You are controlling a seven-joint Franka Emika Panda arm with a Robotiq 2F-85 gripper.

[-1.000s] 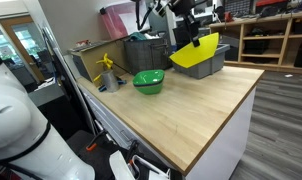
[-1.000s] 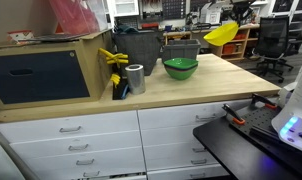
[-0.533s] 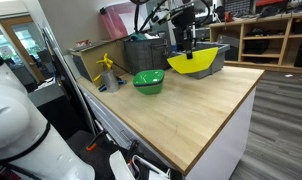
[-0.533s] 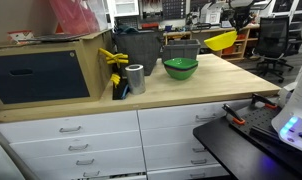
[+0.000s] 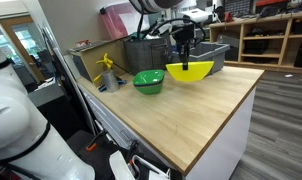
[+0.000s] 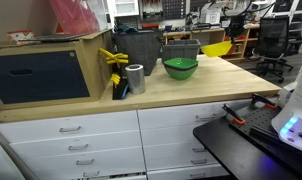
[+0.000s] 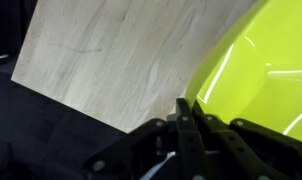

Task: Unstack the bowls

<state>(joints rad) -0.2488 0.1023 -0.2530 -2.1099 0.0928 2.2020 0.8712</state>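
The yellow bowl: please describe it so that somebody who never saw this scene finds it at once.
Find the wooden countertop and look toward its far end, in front of the gray bin. The yellow bowl is held at its rim by the gripper; the neighbouring green bowl stands untouched.

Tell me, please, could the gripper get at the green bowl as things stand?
Probably not yet: the gripper is shut on the rim of the yellow bowl. Once it lets go, the green bowl sits open-topped beside it, with nothing over it.
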